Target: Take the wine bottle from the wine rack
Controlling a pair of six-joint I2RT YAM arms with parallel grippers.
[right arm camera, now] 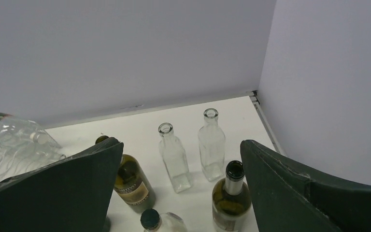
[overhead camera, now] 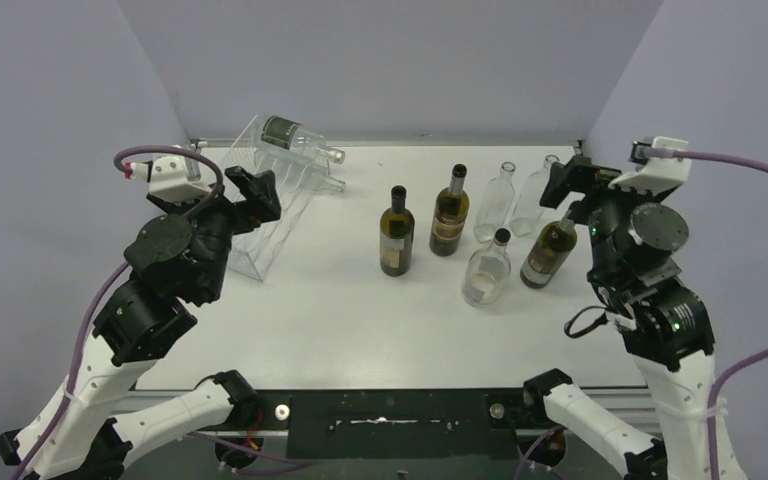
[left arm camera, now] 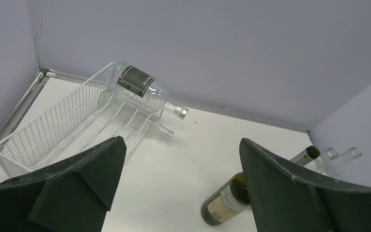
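The see-through wine rack (overhead camera: pixel 272 215) stands at the back left, also in the left wrist view (left arm camera: pixel 53 128). A clear wine bottle with a dark green label (overhead camera: pixel 295 136) lies across its top row, silver cap pointing right (left arm camera: pixel 142 86). A second clear bottle (left arm camera: pixel 159 130) lies lower in the rack, neck sticking out. My left gripper (overhead camera: pixel 257 190) is open and empty, high up in front of the rack, short of the bottles. My right gripper (overhead camera: pixel 567 182) is open and empty above the standing bottles at the right.
Several bottles stand mid-right: a dark green one (overhead camera: pixel 397 232), a labelled dark one (overhead camera: pixel 449 212), two clear square ones (overhead camera: pixel 496 205) (overhead camera: pixel 535 195), a clear black-capped one (overhead camera: pixel 487 268) and a greenish one (overhead camera: pixel 550 250) by my right gripper. Walls close the back and sides.
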